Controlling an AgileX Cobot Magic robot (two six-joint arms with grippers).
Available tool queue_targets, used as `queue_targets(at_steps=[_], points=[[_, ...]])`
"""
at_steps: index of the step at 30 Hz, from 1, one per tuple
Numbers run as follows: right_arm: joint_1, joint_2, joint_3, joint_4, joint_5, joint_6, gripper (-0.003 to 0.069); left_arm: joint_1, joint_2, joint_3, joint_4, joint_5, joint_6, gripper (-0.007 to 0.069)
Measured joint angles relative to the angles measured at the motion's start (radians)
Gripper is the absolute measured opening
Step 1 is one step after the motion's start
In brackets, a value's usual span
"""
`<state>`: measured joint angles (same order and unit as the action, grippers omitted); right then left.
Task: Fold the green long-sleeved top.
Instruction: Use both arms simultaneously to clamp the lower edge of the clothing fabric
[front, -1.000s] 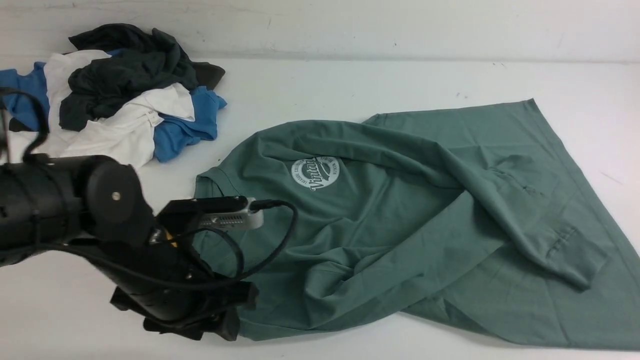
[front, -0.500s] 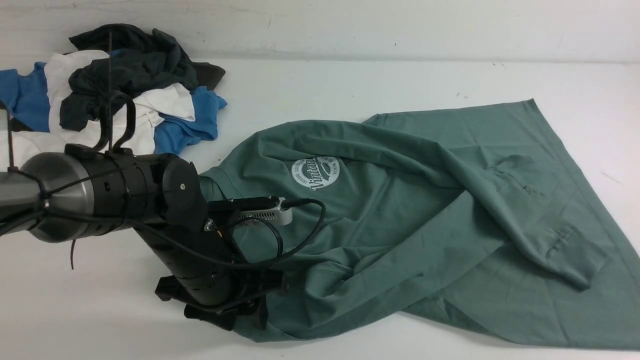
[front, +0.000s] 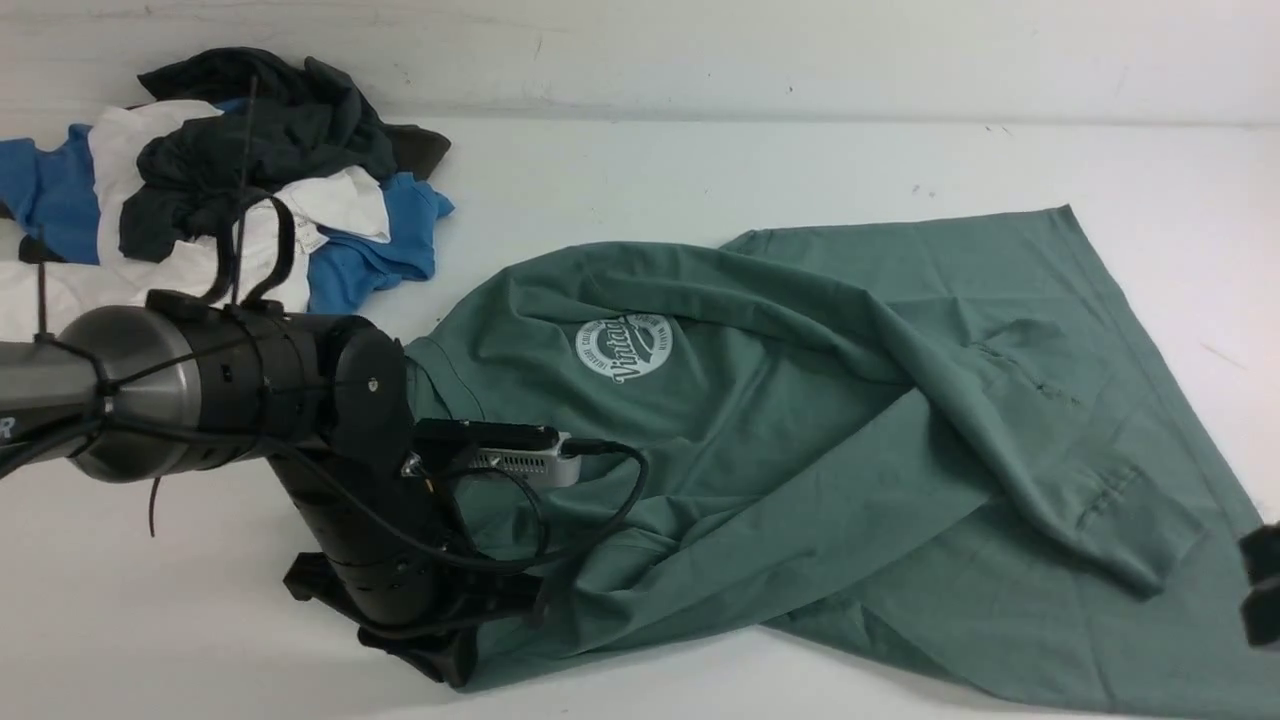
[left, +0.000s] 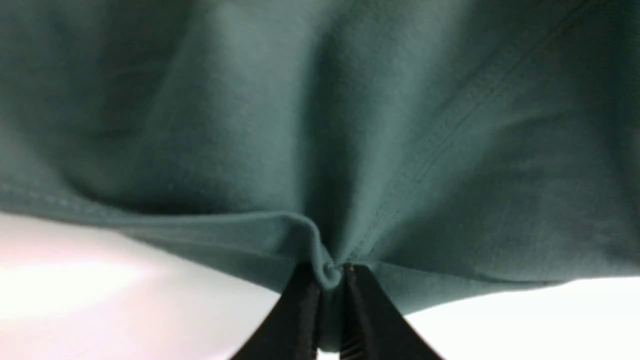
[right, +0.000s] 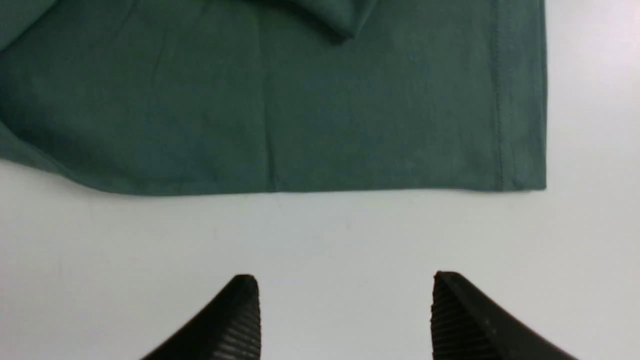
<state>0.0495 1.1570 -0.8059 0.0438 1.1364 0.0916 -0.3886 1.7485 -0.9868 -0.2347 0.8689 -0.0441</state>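
Note:
The green long-sleeved top (front: 800, 420) lies rumpled across the table, its round white logo (front: 622, 346) facing up and one sleeve draped over the body toward the right. At the top's near left edge my left gripper (front: 470, 665) is shut on a pinch of the fabric; the left wrist view shows the green cloth (left: 320, 150) bunched between the black fingers (left: 300, 310) of the left gripper (left: 330, 272). My right gripper (right: 345, 285) stands open over bare table, a short way off the top's straight hem (right: 320, 187). Only its dark tip (front: 1262, 580) shows at the front view's right edge.
A heap of blue, white and dark garments (front: 230, 180) lies at the back left of the white table (front: 700, 170). A wall runs along the table's far edge. The left arm's cables and wrist camera (front: 520, 455) hang over the top's left part.
My left gripper has closed on the top's near left edge and drawn it slightly left. The whole top has shifted a little. The right gripper's tip has come into the front view.

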Motion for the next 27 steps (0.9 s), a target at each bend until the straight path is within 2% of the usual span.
queue_targets(at_steps=[5, 10, 17, 20, 25, 27], points=[[0.079, 0.0, 0.107, -0.029, -0.041, 0.01, 0.0427, 0.1, -0.055, 0.0, 0.091, 0.036, -0.02, 0.0027], [0.085, -0.001, 0.21, -0.044, -0.064, 0.033, 0.0429, 0.166, -0.074, 0.0, 0.114, 0.065, -0.017, 0.0027], [0.085, 0.094, 0.283, -0.044, -0.122, 0.054, 0.043, 0.167, -0.074, 0.009, 0.119, 0.071, -0.017, 0.0027], [0.085, 0.194, 0.285, -0.044, -0.213, 0.055, 0.043, 0.167, -0.074, 0.009, 0.119, 0.071, -0.017, 0.0027], [0.085, 0.28, 0.274, -0.044, -0.236, 0.055, 0.043, 0.167, -0.074, 0.009, 0.119, 0.071, -0.017, 0.0027], [0.085, 0.304, 0.261, -0.044, -0.224, 0.055, 0.0405, 0.167, -0.074, 0.009, 0.119, 0.071, -0.017, 0.0027]])
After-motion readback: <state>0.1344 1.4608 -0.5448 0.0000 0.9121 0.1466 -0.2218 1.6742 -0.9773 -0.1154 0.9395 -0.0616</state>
